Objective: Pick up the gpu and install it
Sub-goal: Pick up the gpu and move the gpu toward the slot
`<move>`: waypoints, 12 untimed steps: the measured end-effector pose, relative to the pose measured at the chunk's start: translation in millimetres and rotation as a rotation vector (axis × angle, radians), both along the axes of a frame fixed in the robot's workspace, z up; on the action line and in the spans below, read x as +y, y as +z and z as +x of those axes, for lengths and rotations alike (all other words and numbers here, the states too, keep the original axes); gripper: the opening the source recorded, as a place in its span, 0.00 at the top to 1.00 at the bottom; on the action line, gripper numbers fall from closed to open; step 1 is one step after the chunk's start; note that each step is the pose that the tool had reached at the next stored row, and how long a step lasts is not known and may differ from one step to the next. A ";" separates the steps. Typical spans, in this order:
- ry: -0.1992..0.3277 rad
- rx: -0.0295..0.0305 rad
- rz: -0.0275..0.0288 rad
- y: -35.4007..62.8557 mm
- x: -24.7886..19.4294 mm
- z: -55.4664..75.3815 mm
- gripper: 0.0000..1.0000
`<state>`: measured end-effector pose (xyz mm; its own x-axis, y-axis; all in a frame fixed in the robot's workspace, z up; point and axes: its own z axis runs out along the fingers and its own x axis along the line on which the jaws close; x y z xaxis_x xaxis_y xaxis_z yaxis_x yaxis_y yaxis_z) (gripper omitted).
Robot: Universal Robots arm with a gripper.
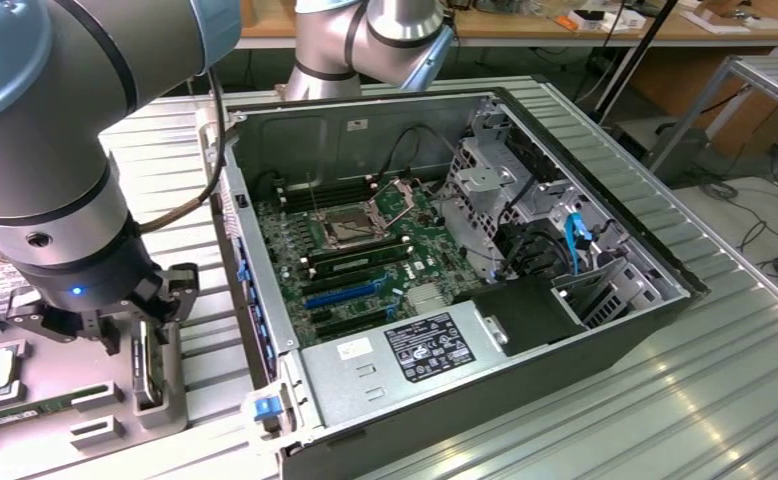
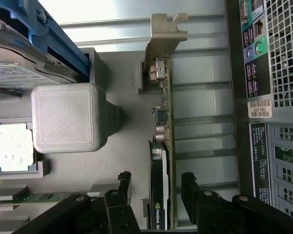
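The flat green circuit card with a black cooler shroud and a silver metal bracket, the gpu (image 2: 165, 117), stands on edge in a slot of a grey plastic holder (image 2: 122, 83). The wrist view looks along its thin edge. The black two-fingered pincer (image 2: 156, 183) is directly over it, with one finger on each face of the card. A sliver of grey shows between each of the fingers (image 2: 190, 190) and the card, so the jaws are wide and straddle it without gripping it.

The card's long axis runs straight away from the pincer toward the bracket (image 2: 164, 29). The fingers bracket the cooler end, well apart from the bracket, and their closing line runs square across the card's thin dimension. That alignment is, as I judge it, what the grip depends on.

In the exterior view the pincer (image 1: 133, 340) hangs low at the grey holder (image 1: 162, 410). The holder sits on the ribbed metal surface (image 1: 709, 400), just beside the open black computer case (image 1: 603, 330) and on the exterior view's left of it. The gpu (image 1: 153, 365) shows there as a dark upright sliver below the wrist. The green motherboard (image 1: 362, 230) with its blue slots (image 1: 342, 292) lies flat inside the case, to the exterior view's right of the pincer. The card is not yet lifted and rests in its holder.
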<state>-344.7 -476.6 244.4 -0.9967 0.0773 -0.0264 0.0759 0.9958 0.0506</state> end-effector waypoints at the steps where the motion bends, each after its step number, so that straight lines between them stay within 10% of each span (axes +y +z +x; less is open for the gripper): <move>1: 0.000 0.0001 -0.0001 0.0 0.0 0.0 0.53; 12: 0.000 0.0001 0.0000 0.0 0.0 2.0 0.62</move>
<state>-342.7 -476.6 244.5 -0.9967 0.0773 -0.0264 0.0759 0.9958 0.0506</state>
